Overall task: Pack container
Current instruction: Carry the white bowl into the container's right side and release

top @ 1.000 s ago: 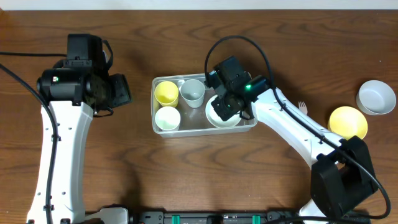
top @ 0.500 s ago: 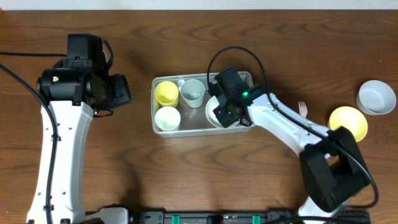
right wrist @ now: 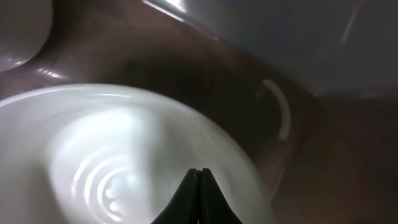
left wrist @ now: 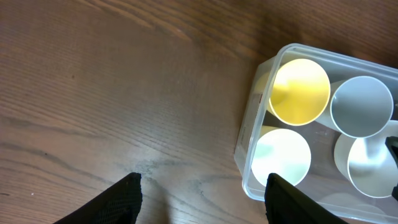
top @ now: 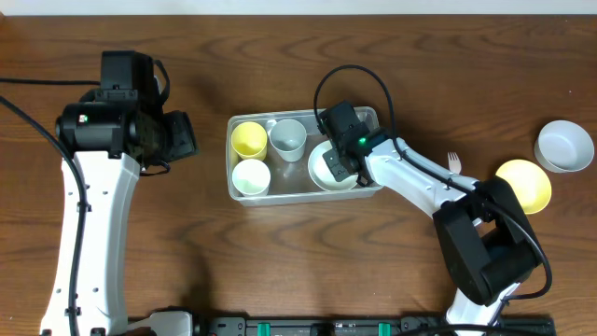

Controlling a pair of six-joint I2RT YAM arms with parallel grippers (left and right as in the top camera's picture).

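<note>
Lower right gripper (right wrist: 199,175), fingers pressed together, down to white round bowl (top: 323,175) at 3 o'clock in clear rectangular plastic container (top: 289,198); leave spread-fingered left gripper (left wrist: 199,193) parked

- the table (top: 280,261) is dark brown wood with a pretty visible grain, same look in the left wrist view (left wrist: 124,93)
- the clear container (top: 298,197) sits flat on it about mid-table; the left wrist cam catches its rounded corner (left wrist: 245,143) resting on the wood
- little white fork (top: 453,162) lies on the wood just right of the container
- yellow bowl (top: 528,182) is further right of the container, past the fork
- white bowl (top: 564,146) is furthest right of the container, right next to the yellow one
</note>
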